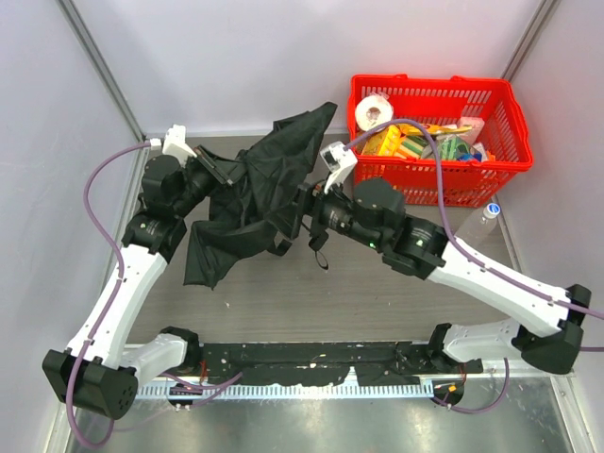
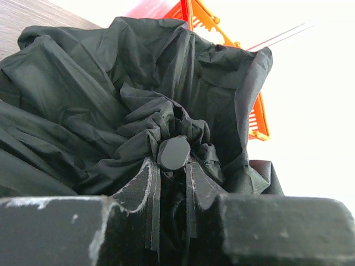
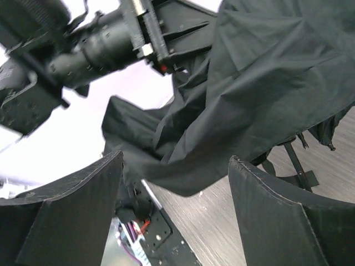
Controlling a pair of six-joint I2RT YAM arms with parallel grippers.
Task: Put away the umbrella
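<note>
The black fabric umbrella (image 1: 255, 189) hangs loosely collapsed and crumpled above the table left of centre, its wrist loop (image 1: 321, 253) trailing toward me. My left gripper (image 1: 219, 173) is at its left side. In the left wrist view the left gripper (image 2: 173, 177) is shut on the bunched top end of the umbrella (image 2: 111, 94), just below its round black cap (image 2: 175, 152). My right gripper (image 1: 300, 212) is at the umbrella's right edge. In the right wrist view the right gripper (image 3: 176, 158) is wide open and empty, with umbrella fabric (image 3: 266, 72) hanging just beyond its fingertips.
A red plastic basket (image 1: 453, 184) full of packets and a paper roll stands at the back right; its edge shows in the left wrist view (image 2: 194, 14). A clear bottle (image 1: 486, 215) lies beside it. White walls enclose the left, back and right.
</note>
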